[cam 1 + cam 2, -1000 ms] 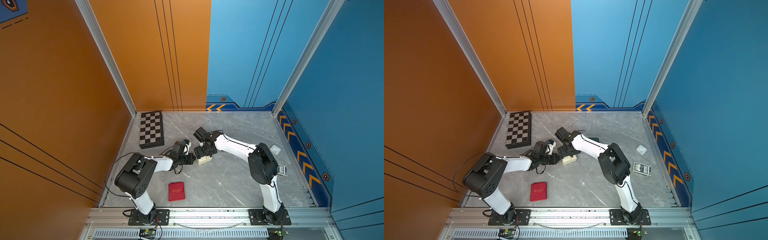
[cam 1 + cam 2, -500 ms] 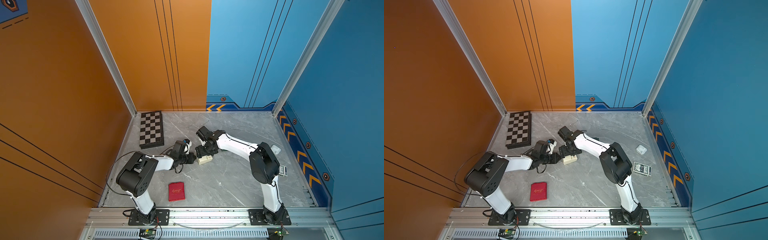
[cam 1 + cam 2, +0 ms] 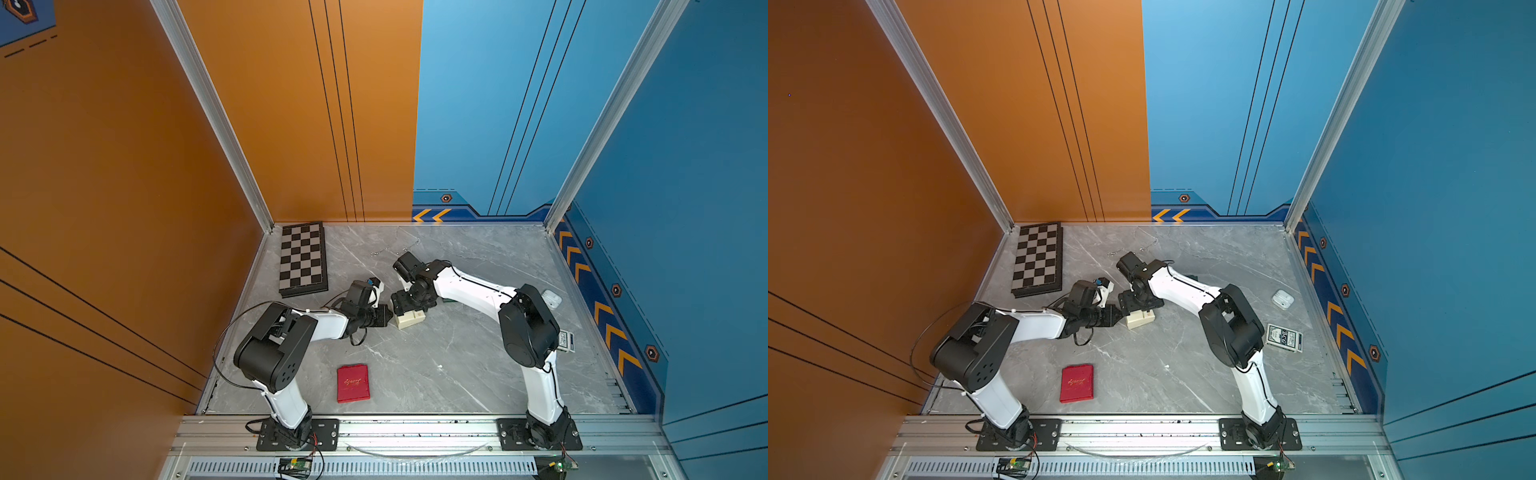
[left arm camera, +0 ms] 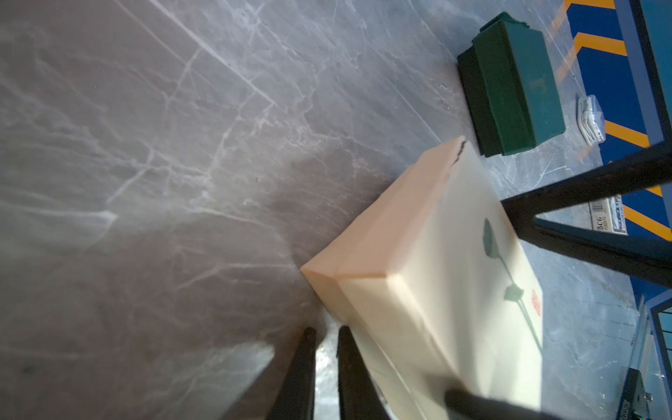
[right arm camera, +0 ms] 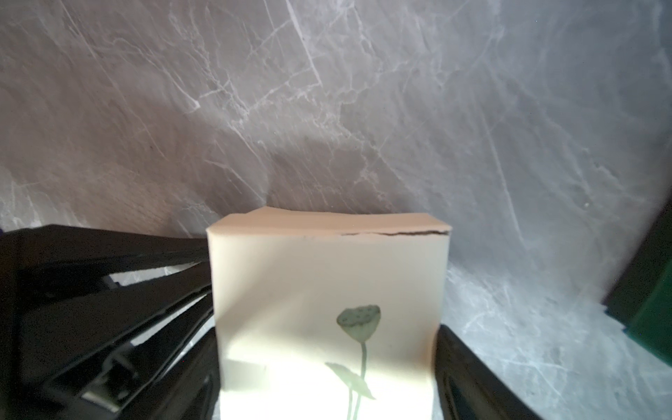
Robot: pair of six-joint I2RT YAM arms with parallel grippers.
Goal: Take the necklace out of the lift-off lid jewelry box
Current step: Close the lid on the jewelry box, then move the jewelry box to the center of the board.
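The cream jewelry box (image 3: 409,320) (image 3: 1142,320) with a green lotus print on its lid (image 5: 327,291) stands closed mid-table. The necklace is hidden. My right gripper (image 5: 327,327) (image 3: 409,308) comes down over the box with its fingers (image 5: 458,363) against two opposite sides of the lid. A dark slit shows along one lid edge in the right wrist view. My left gripper (image 4: 324,331) (image 3: 390,316) lies low on the table, shut to a thin gap and holding nothing. One of its fingertips (image 4: 343,332) rests against the box's side (image 4: 382,291).
A dark green box (image 4: 509,83) sits just behind the jewelry box, under the right arm. A chessboard (image 3: 302,259) lies back left and a red booklet (image 3: 353,382) front left. An earbud case (image 3: 1282,299) and a card deck (image 3: 1283,337) lie at the right. Small silvery bits (image 3: 380,251) lie near the back.
The right wrist has shifted slightly over the box. The left jaws have narrowed a touch. The box has shifted slightly to the right.
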